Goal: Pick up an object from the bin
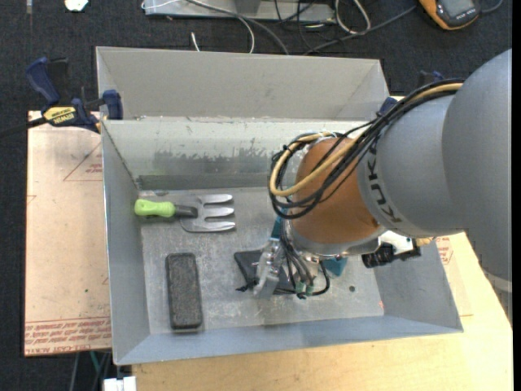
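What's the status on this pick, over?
Hand low over bin floor, centre. Small dark object right beside it, grasp unconfirmed. Green-handled garden fork and dark block lie well aside.

Floor [49,31]: a dark, speckled, carpet-like surface, seen well beyond the claw [275,277] towards the top of the view and off to its left. Black cables [286,10] loop across the floor, far above the claw. An orange-and-black handheld device [445,1] lies up and to the right of the claw. A small white scrap [76,3] lies far up and to its left. A pale flat panel [203,2] sits beside the cables. Lighting is even and diffuse.
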You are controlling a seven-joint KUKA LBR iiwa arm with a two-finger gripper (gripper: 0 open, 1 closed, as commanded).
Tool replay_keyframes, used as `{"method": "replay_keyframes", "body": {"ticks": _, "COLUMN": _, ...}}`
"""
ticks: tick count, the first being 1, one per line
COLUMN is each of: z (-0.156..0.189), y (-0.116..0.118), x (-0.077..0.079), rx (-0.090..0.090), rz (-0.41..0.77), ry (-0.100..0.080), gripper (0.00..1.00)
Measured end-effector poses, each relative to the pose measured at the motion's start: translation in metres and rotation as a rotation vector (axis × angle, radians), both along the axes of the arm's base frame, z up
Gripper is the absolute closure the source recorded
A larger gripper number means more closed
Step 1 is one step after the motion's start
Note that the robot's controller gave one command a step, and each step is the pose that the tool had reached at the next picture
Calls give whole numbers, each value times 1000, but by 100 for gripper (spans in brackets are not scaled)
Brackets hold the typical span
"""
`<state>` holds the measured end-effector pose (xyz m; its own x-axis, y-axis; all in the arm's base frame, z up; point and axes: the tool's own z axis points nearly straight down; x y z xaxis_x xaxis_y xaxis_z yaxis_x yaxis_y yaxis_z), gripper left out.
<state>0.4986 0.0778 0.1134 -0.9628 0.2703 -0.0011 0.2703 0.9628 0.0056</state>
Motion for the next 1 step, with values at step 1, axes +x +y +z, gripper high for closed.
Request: {"method": "replay_keyframes", "body": {"ticks": 1, "z": 18, "y": 0, "x": 0, "rx": 0, "rz": 1, "ry": 0, "gripper": 100}}
